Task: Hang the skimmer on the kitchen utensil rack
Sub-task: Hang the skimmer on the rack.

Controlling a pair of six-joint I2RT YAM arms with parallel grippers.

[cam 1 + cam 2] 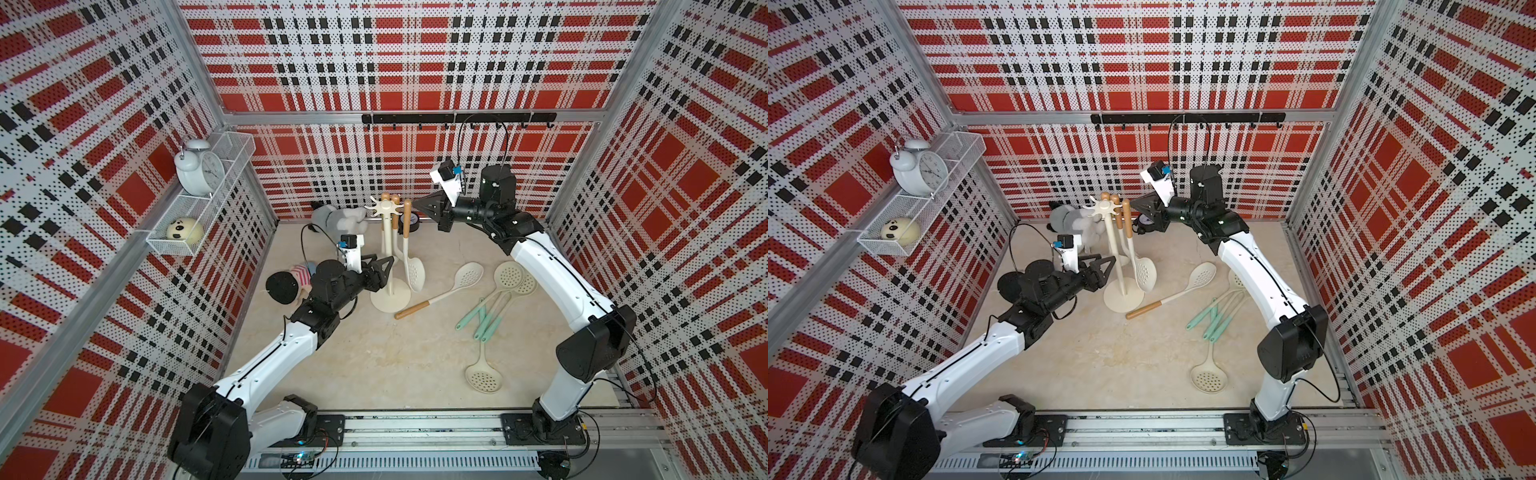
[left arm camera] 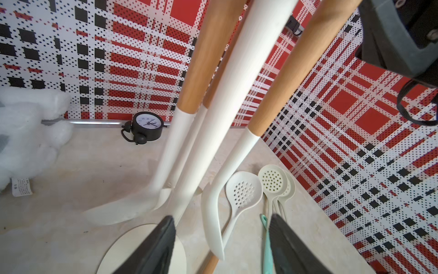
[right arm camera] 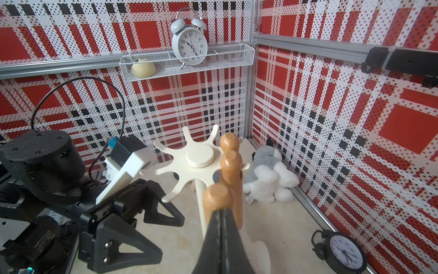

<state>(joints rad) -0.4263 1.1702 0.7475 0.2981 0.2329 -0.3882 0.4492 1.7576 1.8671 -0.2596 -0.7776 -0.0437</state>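
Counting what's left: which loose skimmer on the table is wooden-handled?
The cream perforated skimmer beside the cream-white rack base; others have mint-green handles.

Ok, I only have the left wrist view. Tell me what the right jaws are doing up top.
Observer: The right gripper has its jaws shut, with the tips right at the wooden end of the nearest skimmer.
Operator: Count the handles at the crown.
Observer: Three wooden handles stand together at one side of the kitchen utensil rack. Its other prongs are bare.
Operator: Report anything lying nearer the front.
Observer: One cream skimmer with a mint-green handle lies flat there.
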